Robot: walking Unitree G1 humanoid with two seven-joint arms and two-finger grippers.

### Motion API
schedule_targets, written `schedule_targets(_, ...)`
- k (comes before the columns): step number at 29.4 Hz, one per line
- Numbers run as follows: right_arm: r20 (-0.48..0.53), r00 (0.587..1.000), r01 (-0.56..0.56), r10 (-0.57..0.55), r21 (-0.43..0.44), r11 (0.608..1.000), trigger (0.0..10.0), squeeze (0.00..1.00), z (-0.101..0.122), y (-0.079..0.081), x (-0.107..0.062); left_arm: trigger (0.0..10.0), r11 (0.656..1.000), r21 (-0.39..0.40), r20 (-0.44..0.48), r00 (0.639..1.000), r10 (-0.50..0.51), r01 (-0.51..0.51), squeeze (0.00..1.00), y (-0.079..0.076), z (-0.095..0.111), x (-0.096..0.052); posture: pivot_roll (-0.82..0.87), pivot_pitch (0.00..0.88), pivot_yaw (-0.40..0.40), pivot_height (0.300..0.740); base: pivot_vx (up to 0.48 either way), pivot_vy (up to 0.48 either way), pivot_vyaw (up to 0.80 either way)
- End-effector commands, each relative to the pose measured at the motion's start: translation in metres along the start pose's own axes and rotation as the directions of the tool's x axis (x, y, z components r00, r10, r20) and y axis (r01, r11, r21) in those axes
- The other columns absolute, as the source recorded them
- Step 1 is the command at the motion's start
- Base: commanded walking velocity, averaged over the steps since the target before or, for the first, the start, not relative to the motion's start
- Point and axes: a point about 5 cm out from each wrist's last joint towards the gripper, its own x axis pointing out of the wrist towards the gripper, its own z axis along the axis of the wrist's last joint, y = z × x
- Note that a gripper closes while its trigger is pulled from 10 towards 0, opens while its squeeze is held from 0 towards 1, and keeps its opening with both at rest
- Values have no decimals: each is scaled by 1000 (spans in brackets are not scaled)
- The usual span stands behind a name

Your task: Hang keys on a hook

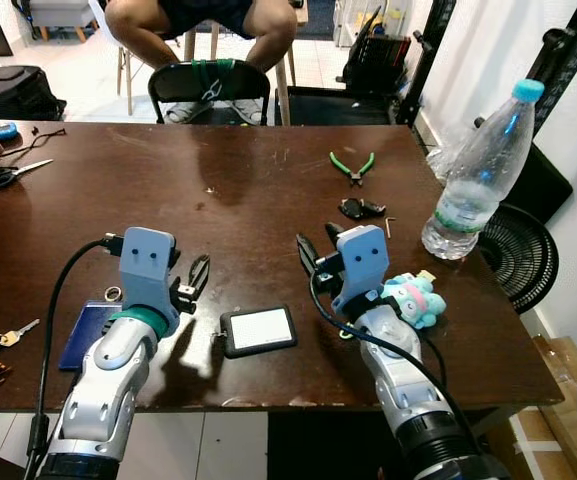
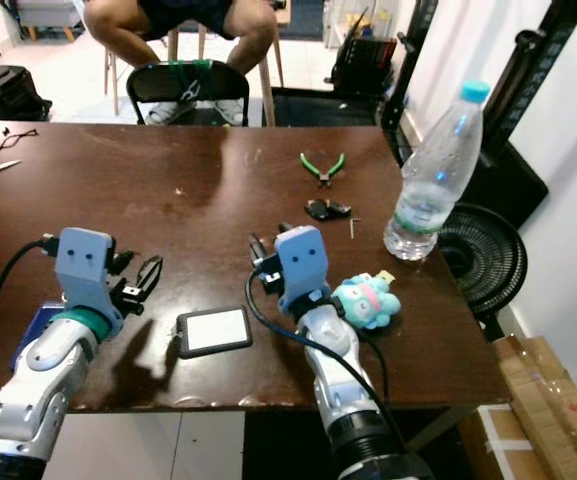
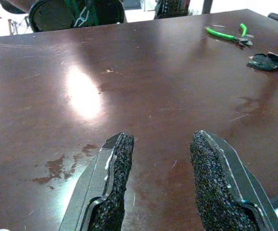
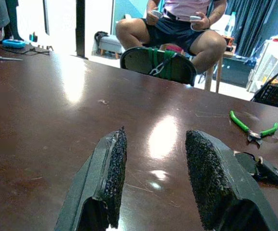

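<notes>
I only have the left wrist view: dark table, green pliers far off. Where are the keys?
Observer: The keys lie at the table's near edge, to the left of your left pincer, beyond a blue card holder.
Operator: Anything close on the other side of that arm?
Observer: A black-framed badge holder lies flat on the table, between the two arms.
</notes>
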Motion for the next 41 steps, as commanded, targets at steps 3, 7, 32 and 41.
schedule_targets(3, -41, 997, -61, 62, 20, 998, 10000, 0, -4, 4, 1, 10000, 1000, -2, -29, 1000, -5, 5, 0, 0, -5, -1, -6, 59, 81, 740, 0, 0, 0)
schedule_targets(7, -108, 972, -211, 208, -19, 977, 10000, 0, -10, 21, 11, 10000, 998, -49, -49, 998, -45, 43, 0, -4, -7, 0, -1, 59, 77, 740, 0, 0, 0)
schedule_targets(32, -102, 744, -659, 661, 56, 750, 10000, 0, -1, 70, 30, 10000, 998, -60, -57, 998, 11, -14, 0, 7, -4, -17, 67, 109, 44, 740, 0, 0, 0)
schedule_targets(41, -98, 710, -695, 698, 67, 716, 10000, 0, -5, 66, 17, 10000, 998, -60, -63, 998, 10, -14, 0, 8, -4, -16, 50, 112, 55, 740, 0, 0, 0)
